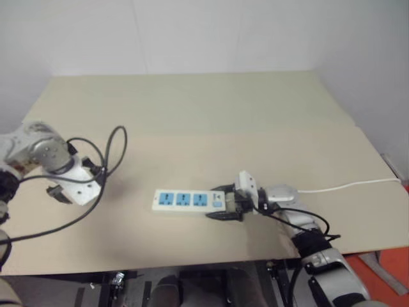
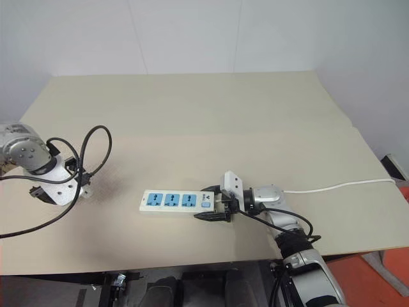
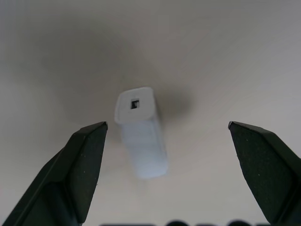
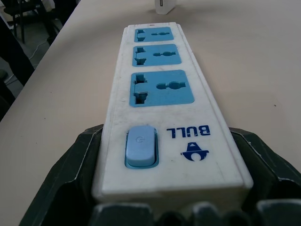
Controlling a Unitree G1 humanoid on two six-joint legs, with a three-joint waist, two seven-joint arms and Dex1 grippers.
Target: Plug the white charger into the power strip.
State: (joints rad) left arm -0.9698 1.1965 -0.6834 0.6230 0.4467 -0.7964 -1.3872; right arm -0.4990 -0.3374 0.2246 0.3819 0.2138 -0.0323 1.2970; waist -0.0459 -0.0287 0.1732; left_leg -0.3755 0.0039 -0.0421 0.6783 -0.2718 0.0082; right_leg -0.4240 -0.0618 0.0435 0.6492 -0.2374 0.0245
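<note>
The white charger lies on its side on the beige table, a small square hole in its end face. My left gripper hangs right over it, open, with one black finger on each side and clear of it. The power strip lies flat near the table's front edge, with three blue sockets and a blue switch. My right gripper is shut on the strip's switch end, its fingers pressed against both long sides. The charger also shows beyond the strip's far end.
The strip's thin white cord runs to the table's right edge. Black cables loop from my left wrist over the table's left part. The table ends just in front of the strip, with a white wall behind.
</note>
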